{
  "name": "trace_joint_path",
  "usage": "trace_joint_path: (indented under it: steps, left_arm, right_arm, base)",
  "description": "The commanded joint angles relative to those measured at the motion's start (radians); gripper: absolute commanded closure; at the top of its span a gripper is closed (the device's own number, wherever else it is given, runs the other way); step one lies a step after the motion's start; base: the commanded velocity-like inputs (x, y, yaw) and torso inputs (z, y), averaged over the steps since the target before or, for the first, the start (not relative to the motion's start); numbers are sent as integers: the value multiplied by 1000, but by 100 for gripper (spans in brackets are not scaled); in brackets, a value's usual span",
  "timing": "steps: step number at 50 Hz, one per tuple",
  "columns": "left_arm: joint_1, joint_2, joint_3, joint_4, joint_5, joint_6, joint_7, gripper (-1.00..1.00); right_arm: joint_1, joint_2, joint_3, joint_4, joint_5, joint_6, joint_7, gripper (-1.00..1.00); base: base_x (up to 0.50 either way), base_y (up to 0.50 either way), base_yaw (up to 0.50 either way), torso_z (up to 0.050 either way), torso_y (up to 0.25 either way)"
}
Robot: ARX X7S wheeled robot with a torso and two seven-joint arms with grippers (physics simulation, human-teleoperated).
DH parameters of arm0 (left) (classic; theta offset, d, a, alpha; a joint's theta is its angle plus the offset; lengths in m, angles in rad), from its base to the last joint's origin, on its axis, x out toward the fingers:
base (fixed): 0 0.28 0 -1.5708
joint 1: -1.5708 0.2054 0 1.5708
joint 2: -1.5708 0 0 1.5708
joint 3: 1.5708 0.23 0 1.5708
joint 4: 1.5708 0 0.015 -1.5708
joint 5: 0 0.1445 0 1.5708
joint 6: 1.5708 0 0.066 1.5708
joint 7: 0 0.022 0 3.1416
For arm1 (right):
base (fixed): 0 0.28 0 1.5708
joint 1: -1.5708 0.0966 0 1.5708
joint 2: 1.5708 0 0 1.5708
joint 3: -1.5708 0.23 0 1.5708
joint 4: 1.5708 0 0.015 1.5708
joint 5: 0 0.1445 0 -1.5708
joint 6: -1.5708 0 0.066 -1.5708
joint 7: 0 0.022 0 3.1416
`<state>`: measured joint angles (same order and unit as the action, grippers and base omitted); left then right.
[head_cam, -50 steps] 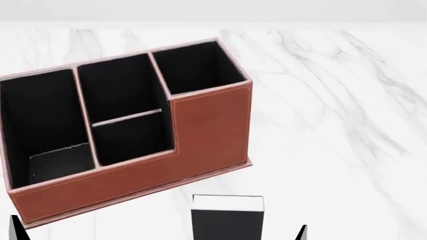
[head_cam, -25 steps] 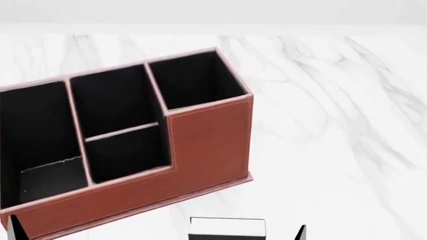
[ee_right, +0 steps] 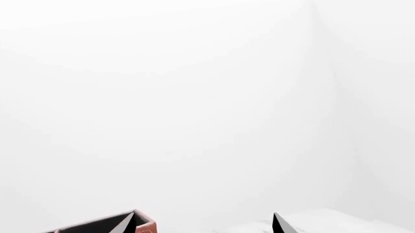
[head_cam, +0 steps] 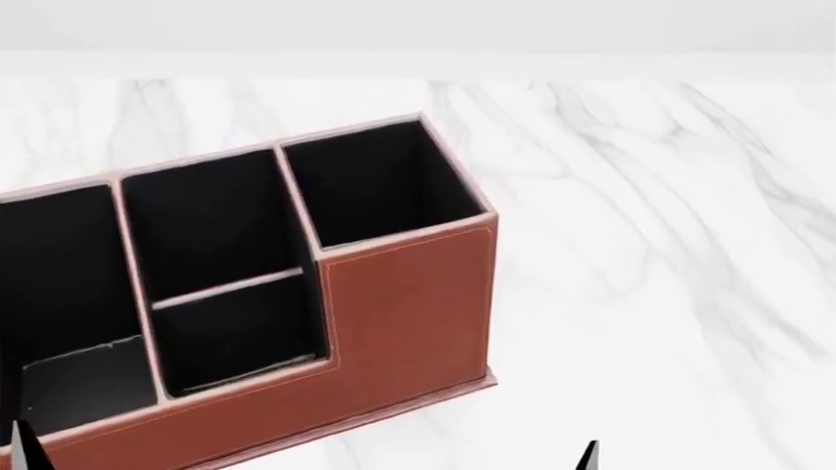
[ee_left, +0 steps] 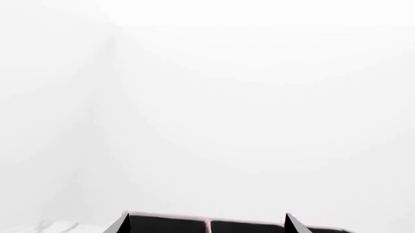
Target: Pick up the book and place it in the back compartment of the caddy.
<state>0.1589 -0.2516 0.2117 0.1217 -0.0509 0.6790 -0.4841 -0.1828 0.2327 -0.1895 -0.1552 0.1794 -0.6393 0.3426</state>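
The caddy (head_cam: pixel 392 304) is cut off at the head view's left and bottom edges; only finger tips show.

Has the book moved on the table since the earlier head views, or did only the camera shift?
Cannot tell. The book is out of the head view now. The caddy and the marble table slid down the picture too, so the camera tilted; the book likely stayed put.

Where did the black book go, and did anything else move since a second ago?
The book slid down and out of the head view's bottom edge, so it can't be seen now. The caddy also sits lower in the picture. Both shifted together, so the head camera probably tilted up rather than the things moving. Nothing was grabbed or let go. The caddy's cells stay without anything in them, on the marble table.
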Motion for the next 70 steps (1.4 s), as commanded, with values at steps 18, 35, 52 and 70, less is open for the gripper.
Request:
trace_joint_path:
  steps: [18,35,52,70]
  left_arm:
    - [-8,-7,8,-11,-2,6,-11,-100]
    - [-3,-12,12,1,1,0,-20,-100]
    - [-5,-17,17,1,1,-1,-26,-100]
    - [2,-111,0,121,-33,-97,6,-100]
  right_arm:
    - [7,-2,-2,12,-43,-4,26,-100]
    - [3,7,-10,8,-29,-11,29,-100]
    - [7,16,-21,12,-7,-18,26,-100]
    - [10,16,-27,24,-18,-31,32,-100]
  base:
    - [23,39,0,0,0]
    - [0,312,0,0,0]
    - [0,5,0,0,0]
    - [0,0,0,0,0]
